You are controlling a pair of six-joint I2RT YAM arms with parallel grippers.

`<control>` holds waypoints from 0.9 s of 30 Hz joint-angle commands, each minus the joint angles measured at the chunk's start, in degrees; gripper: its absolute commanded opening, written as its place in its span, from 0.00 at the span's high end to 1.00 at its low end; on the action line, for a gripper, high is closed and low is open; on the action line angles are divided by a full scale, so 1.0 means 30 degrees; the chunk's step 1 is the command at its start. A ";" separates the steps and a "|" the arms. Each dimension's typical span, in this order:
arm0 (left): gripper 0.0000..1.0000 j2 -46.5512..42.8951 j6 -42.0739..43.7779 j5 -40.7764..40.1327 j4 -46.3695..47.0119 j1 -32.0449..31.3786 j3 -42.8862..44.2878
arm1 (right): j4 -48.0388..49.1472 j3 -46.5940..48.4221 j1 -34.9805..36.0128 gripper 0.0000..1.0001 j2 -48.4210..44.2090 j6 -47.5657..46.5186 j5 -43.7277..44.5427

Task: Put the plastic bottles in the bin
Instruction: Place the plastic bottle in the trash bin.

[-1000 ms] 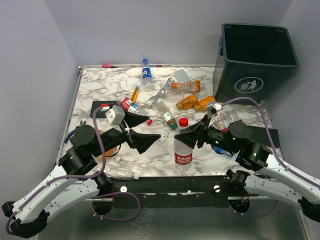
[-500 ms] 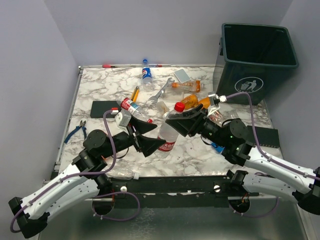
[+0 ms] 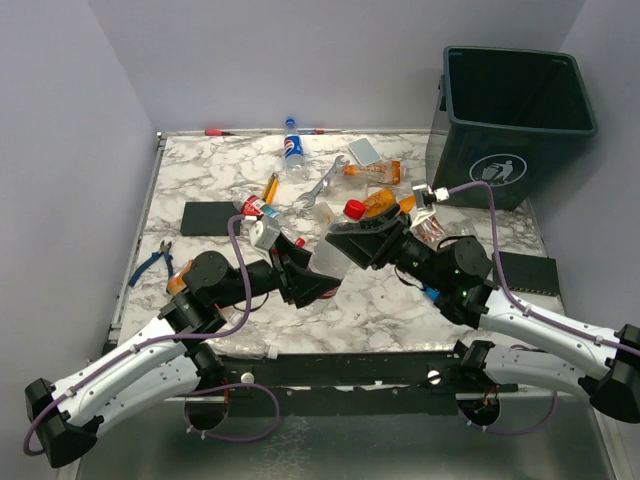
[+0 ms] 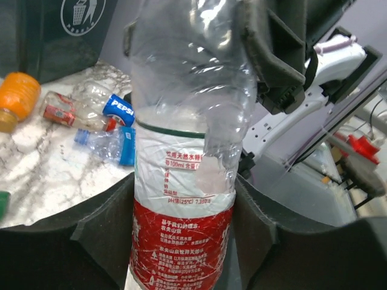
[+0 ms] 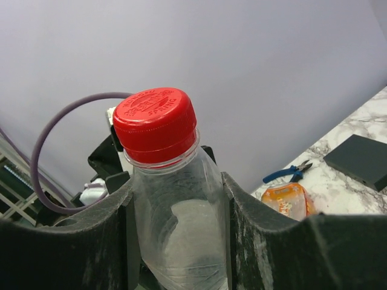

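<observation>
Our right gripper (image 5: 176,202) was clamped on the shoulder of a clear bottle (image 4: 181,151) above the table (image 3: 200,180), well apart from the bin (image 3: 515,95). Its red cap (image 5: 155,124) read "SPRING"; the red-and-white label (image 4: 181,241) carried Chinese print and "pH (25°C)". The left gripper (image 4: 181,208) flanked that label; whether it pressed, we couldn't tell. A Pepsi bottle (image 4: 118,109) lay beyond.

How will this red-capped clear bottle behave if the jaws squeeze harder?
Probably soft: the clear bottle has a dented, crinkled wall above its label, so it may cave under a hard squeeze. Likely light, since no liquid shows inside. Its red cap is on, which should stiffen it somewhat.
</observation>
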 commanded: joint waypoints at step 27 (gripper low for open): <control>0.74 -0.0074 0.0252 0.0785 0.0504 -0.0043 -0.0082 | -1.3871 0.7517 0.0021 0.25 -0.0121 -0.4811 0.2406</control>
